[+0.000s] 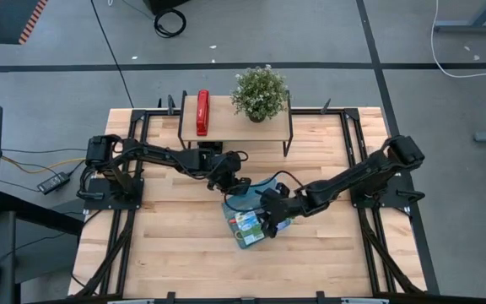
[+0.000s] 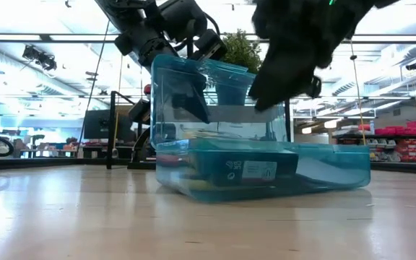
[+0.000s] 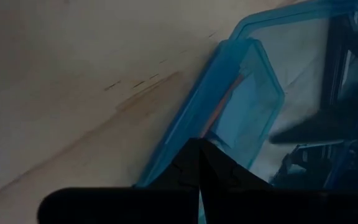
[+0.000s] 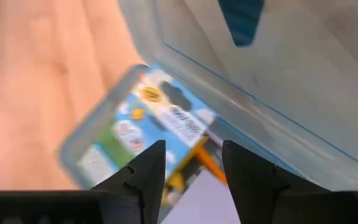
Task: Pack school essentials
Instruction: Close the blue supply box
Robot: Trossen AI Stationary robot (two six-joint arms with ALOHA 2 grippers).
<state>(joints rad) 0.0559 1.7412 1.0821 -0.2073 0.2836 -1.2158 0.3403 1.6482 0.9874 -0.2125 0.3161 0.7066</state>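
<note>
Green-blue printed packet (image 1: 250, 225) lies in the blue case (image 1: 256, 239); left tool (image 1: 234, 183) clamps its raised lid (image 2: 183, 94), right tool (image 1: 270, 226) parted above.

Translucent glossy blue plastic case (image 2: 258, 170) on smooth pale wood table (image 1: 184, 253), matt black claws

Likely workshop, wooden bench (image 1: 184, 253), shelving (image 2: 410, 141) behind
</note>
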